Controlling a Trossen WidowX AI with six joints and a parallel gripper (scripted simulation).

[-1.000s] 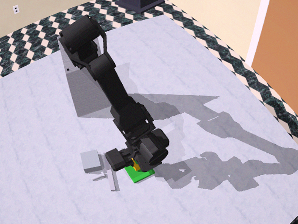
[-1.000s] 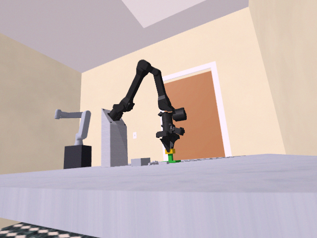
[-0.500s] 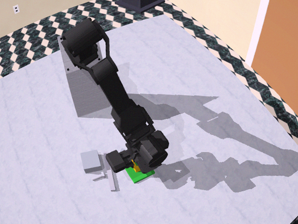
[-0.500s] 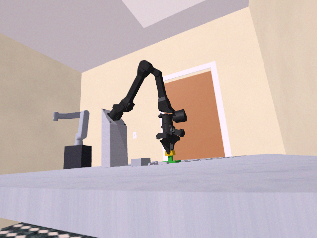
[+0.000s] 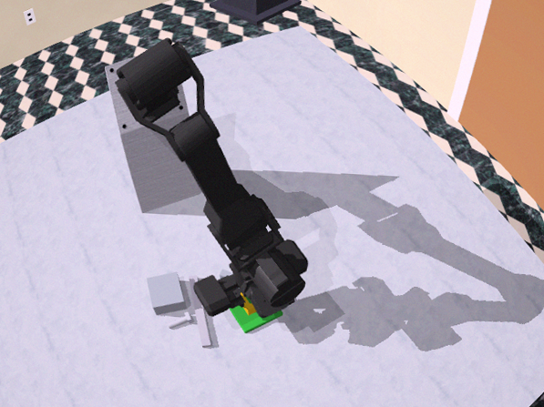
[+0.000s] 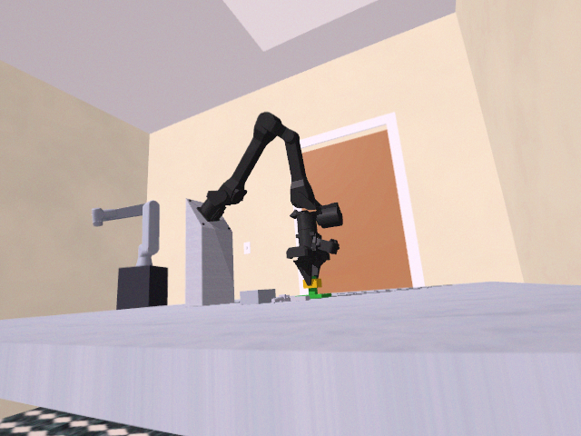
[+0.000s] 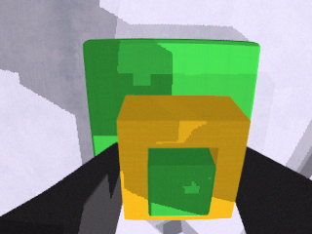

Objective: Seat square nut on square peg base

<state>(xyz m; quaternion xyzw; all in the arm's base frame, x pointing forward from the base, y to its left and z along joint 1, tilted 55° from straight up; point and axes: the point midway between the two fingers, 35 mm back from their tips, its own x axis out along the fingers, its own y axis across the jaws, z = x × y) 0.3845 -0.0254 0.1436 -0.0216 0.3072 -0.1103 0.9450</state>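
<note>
The yellow square nut [image 7: 182, 131] [image 6: 312, 282] [image 5: 247, 305] is held between my gripper's [image 7: 181, 205] [image 6: 311, 277] two black fingers. It sits over the green square peg [image 7: 179, 181] [image 6: 312, 291], whose top fills the nut's hole in the wrist view. The peg stands on a flat green base [image 7: 214, 72] [image 5: 252, 321] [image 6: 320, 295] on the table. In the exterior view the nut hangs a little above the base, partway down the peg. The gripper is shut on the nut. The arm hides most of the nut in the top view.
A grey block [image 5: 165, 292] [image 6: 256, 296] and thin grey bars [image 5: 203, 327] lie just left of the green base. The arm's grey mounting pedestal [image 5: 146, 166] [image 6: 209, 262] stands behind. A second grey arm on a dark stand [image 6: 142, 286] is off the table.
</note>
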